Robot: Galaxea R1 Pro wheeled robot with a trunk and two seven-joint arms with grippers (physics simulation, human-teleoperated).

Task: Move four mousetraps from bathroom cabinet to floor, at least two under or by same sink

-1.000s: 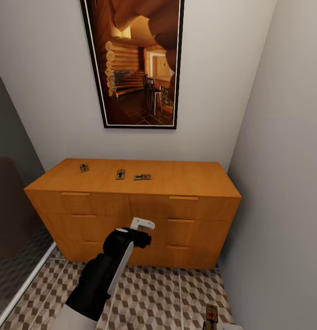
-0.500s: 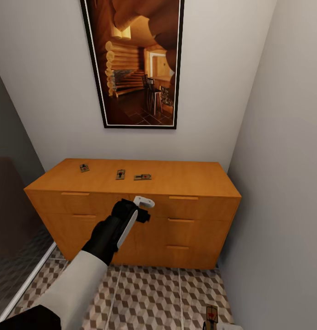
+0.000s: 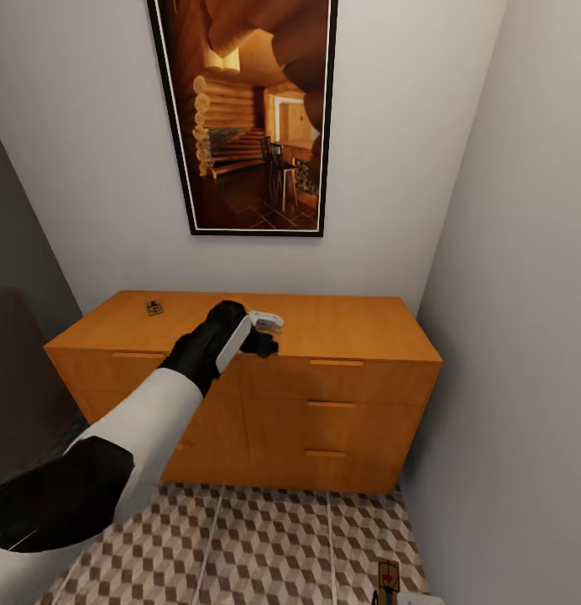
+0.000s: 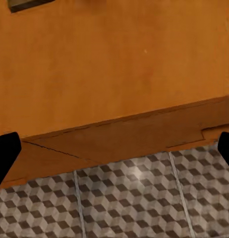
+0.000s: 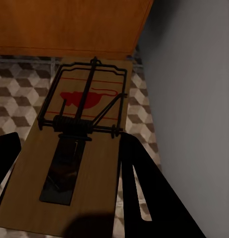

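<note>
Bathroom floor (image 3: 265, 546): cube-pattern tiles below cabinet. Cabinet (image 3: 341, 395) against grey wall, framed picture (image 3: 244, 118) above. Left arm raised over cabinet top; left gripper (image 3: 267, 331) at front edge of top, jaws spread wide, nothing between them (wrist view: black fingertips (image 4: 5, 151) at opposite picture edges, cabinet front between). One mousetrap (image 3: 154, 307) flat on top, left rear. Right gripper (image 5: 65, 163) closed on held mousetrap (image 5: 82, 148), low near right wall, over tiles.
</note>
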